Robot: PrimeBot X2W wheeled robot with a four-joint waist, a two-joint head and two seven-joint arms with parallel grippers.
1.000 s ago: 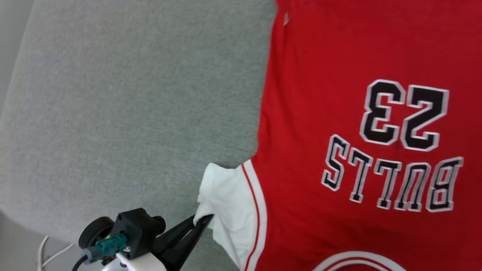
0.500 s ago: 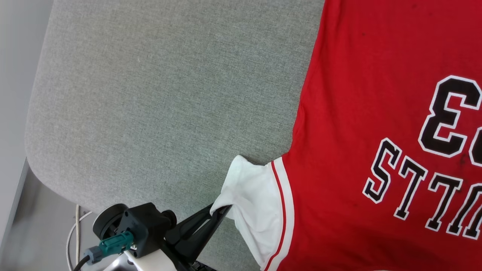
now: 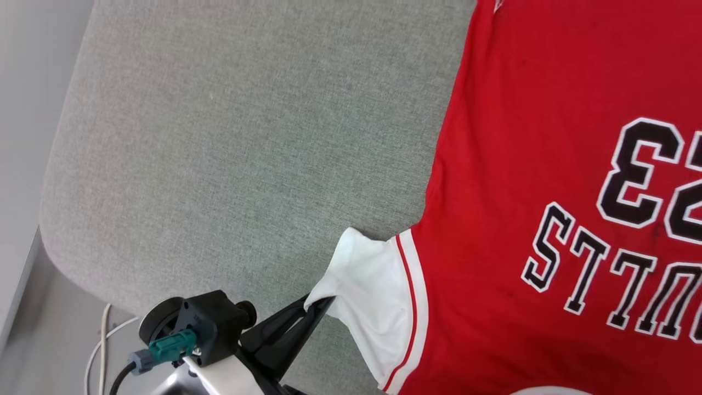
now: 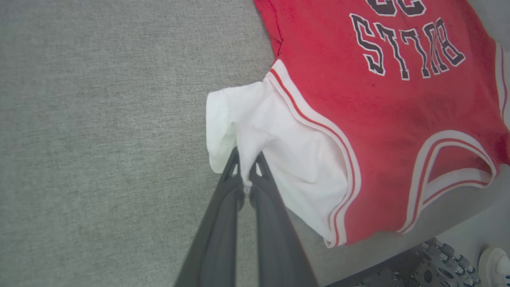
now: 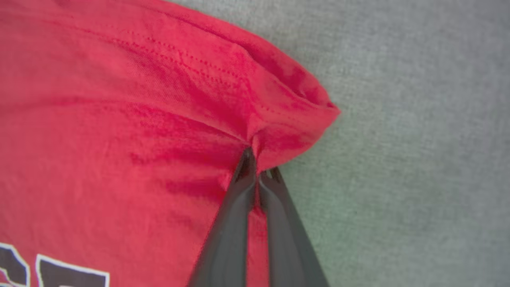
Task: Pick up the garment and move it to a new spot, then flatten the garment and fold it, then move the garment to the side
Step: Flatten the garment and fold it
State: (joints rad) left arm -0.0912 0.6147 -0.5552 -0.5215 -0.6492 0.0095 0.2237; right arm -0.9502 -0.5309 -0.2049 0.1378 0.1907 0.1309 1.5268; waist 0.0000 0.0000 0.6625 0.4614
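We are holding the garment (image 3: 548, 164) at two places while it is lying print side up on the grey fabric surface (image 3: 219, 164). Our left gripper (image 4: 247, 159) is pinching the edge of the white sleeve (image 4: 287, 159), with its jaws closed tight on a fold of the cloth. Our right gripper (image 5: 259, 161) is gripping a red hem corner (image 5: 295, 107) in the same way, jaws narrow with the fabric gathered between them.

What is changing in the last second is mostly our right gripper, coming down and closing on the red hem. The whole head view is sliding, so the black lettering (image 3: 603, 274) is now running off the right edge, and this is not the garment moving. The left gripper is keeping its pinch through all the head pictures. The sleeve is looking a little more drawn out toward the gripper than a second ago, but with the camera moving we cannot be sure of it.

We are judging that this is the flattening step, with both ends held but not yet being pulled outward to take out the slack. The red body is already lying quite smooth. The sleeve is still creased near the pinch, so the folding is not yet beginning.
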